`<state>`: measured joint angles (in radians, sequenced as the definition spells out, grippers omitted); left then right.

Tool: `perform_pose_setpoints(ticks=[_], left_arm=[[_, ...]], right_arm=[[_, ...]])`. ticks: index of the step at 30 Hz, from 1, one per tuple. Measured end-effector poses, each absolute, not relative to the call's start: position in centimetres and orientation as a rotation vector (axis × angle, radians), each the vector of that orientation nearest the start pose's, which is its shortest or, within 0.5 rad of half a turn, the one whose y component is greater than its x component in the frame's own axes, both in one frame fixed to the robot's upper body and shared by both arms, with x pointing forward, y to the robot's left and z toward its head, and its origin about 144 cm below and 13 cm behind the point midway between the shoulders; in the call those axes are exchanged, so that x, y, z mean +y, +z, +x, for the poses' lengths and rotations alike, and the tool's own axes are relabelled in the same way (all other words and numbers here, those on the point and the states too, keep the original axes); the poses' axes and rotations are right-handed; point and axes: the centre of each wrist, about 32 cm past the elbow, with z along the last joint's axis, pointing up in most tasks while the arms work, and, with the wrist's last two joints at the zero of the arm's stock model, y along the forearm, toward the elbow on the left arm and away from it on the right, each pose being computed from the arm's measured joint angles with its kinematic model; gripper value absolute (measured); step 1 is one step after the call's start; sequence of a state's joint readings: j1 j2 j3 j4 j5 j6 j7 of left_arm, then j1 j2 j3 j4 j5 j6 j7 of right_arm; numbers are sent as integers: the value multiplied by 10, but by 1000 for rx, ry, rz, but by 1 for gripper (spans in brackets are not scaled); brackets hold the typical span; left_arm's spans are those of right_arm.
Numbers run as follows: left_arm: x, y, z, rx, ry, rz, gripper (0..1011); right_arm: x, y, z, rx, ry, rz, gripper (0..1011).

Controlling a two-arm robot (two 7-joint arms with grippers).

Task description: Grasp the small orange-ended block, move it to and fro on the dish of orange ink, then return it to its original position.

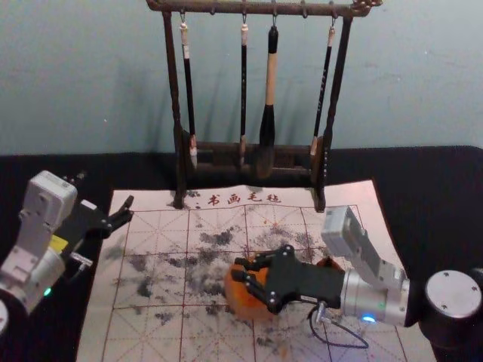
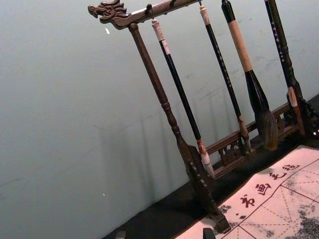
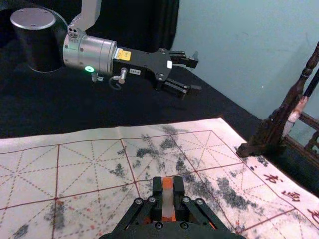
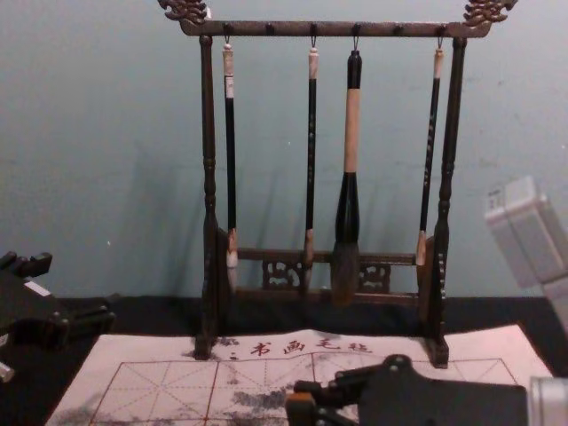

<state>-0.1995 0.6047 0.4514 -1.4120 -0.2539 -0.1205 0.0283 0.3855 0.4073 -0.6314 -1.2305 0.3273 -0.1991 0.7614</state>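
My right gripper (image 3: 168, 185), drawn in to block width, pinches the small pale block with orange ends (image 3: 168, 203) over the round, orange ink dish (image 1: 243, 300); whether it touches ink, I can't fairly tell. Pressing down too hard could twist it in my grip or shove the dish. Farther out, my left gripper (image 1: 130, 209) idles, fingers apart, by the mat's left edge.

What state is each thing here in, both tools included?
Orange-ended white block: gripped.
Black right tool: shut on the block.
Black left tool: open.
Round orange dish: partly hidden beneath right tool.
Dark carved wooden rack: upright.
Four long dark brushes: hanging tips down.
White red-gridded mat: spread out, stained.
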Motion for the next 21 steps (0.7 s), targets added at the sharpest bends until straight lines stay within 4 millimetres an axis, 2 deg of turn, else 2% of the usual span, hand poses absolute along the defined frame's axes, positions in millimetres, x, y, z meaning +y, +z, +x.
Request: perform_pose_setpoints(ticks=[11, 21], left_arm=[[310, 1140, 489, -285, 1248, 304, 1001], [310, 1140, 489, -285, 1248, 304, 1001]], right_arm=[[-214, 1127, 544, -140, -387, -199, 81], [-220, 1127, 550, -140, -433, -213, 81]])
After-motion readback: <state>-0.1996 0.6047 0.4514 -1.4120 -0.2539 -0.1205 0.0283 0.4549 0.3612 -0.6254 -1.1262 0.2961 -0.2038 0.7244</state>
